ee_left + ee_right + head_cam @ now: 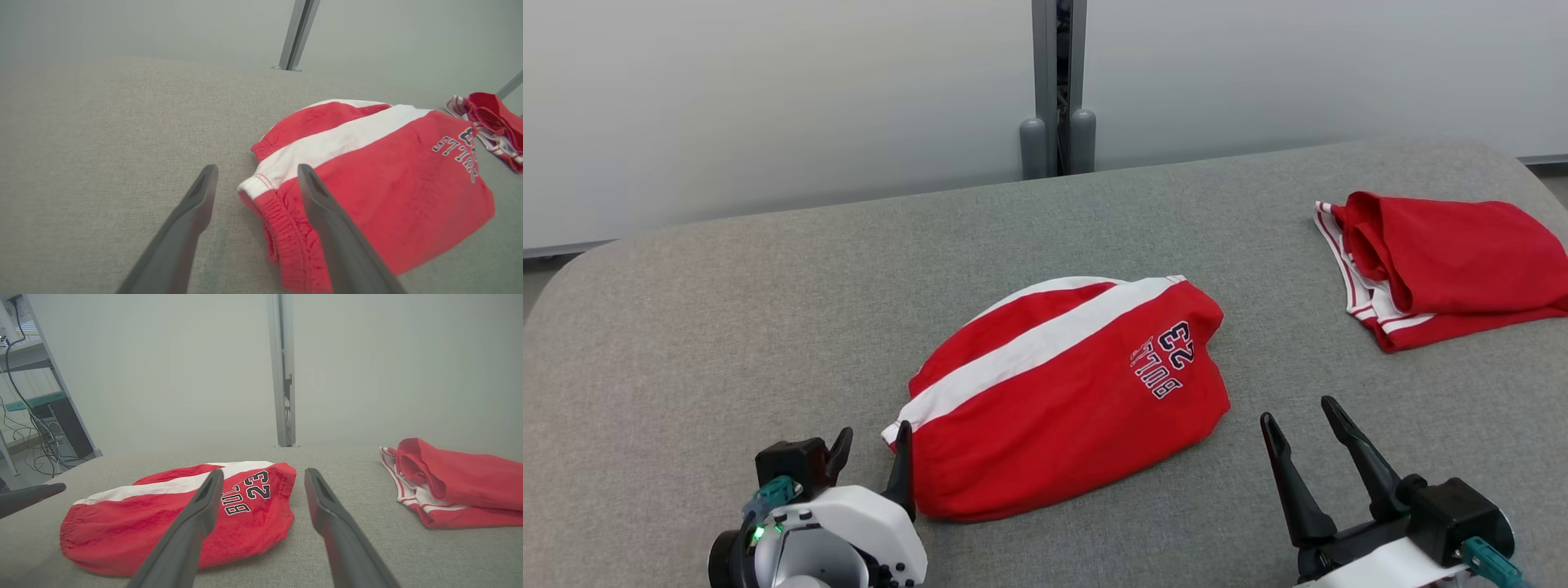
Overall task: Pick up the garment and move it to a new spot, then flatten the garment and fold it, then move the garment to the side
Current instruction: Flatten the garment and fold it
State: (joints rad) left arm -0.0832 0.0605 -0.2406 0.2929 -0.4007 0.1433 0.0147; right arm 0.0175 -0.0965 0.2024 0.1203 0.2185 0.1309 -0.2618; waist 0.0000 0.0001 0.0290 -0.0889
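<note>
If touching, garment (1062, 392) beside left tool (875, 430)

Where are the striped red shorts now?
The shorts lie mid head view on the grey surface, waistband by the left gripper, left of another red garment.

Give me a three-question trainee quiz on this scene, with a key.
1. True or false: the left gripper is shut on the red shorts with a white stripe.
2. Which number is printed on those shorts? A 32, B 23, C 45.
3. Fill in: the folded red garment with white trim lies on the grey fabric surface toward the robot's ____ side.
Key: 1 false, its jaws stand open; 2 B; 3 right.
</note>
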